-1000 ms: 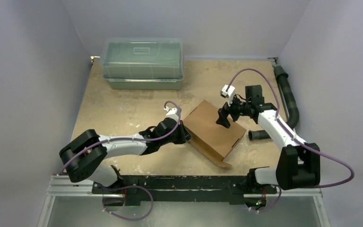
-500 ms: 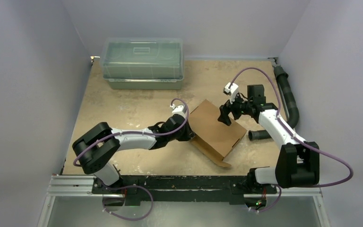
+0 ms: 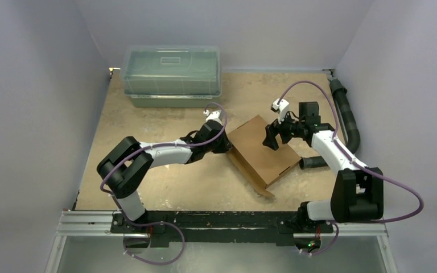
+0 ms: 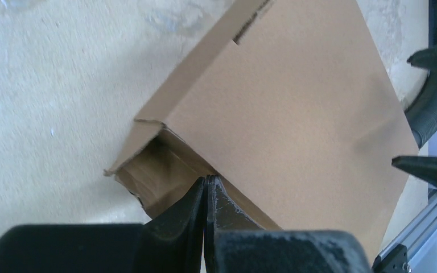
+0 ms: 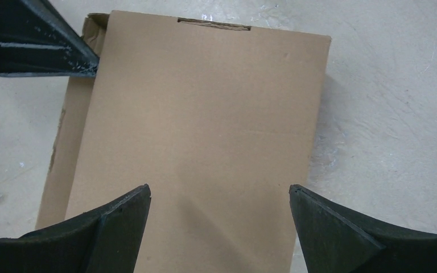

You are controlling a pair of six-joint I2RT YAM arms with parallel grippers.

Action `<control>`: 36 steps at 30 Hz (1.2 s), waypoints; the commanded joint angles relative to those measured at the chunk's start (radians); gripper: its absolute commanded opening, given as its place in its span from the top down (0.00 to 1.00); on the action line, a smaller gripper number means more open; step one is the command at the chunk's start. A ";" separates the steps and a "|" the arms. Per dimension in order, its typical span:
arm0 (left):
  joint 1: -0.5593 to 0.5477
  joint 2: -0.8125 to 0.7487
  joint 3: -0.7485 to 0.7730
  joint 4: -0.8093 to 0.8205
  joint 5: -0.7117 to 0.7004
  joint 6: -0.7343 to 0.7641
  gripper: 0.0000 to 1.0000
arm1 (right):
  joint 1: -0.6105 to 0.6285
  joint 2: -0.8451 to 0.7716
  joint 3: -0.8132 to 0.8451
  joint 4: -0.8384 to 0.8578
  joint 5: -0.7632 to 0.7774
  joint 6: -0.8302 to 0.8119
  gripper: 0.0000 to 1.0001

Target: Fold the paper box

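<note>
Judging by shape, well along: paper box (image 3: 262, 152) up as a shallow rect. shell, lid panel laid flat over base, lying skewed on table (image 3: 148, 136) approx. centre, btwn the two arms. Not finished tho. From left wrist cam: open gap at one corner under the lid, inner wall showing, ragged flap end poking out. From above: narrow flap along the near edge sticking out past the body, untucked. Prob. left to do: push in side ears, tuck front flap, press lid shut.

Left gripper (image 4: 205, 190) clenched, fingers tight together, tip nosing into that corner gap right at lid edge; can't tell whether any cardboard pinched btwn them. Right gripper (image 5: 219, 190) spread wide, holding nothing, hanging over the lid w/ one finger toward each long side; touching or just above, can't tell.

Around: clear greenish lidded bin (image 3: 172, 77) at far-left of table, well apart from box, no obstacle. Black ribbed hose (image 3: 346, 116) along right edge, open end just beside box's right corner, below right forearm; likely snag on any slide or turn that way. Both arms close in over the box, so some crowding risk too.
</note>
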 commanded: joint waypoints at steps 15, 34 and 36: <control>0.069 -0.302 -0.015 -0.047 0.156 0.253 0.77 | -0.113 -0.081 0.035 -0.033 -0.104 -0.080 0.02; 0.022 -0.464 -0.645 0.633 0.170 -0.241 0.40 | -0.177 -0.201 -0.099 0.004 -0.066 -0.189 0.01; 0.007 -0.406 -0.622 0.651 0.153 -0.247 0.40 | -0.186 -0.162 -0.069 0.003 -0.100 -0.118 0.01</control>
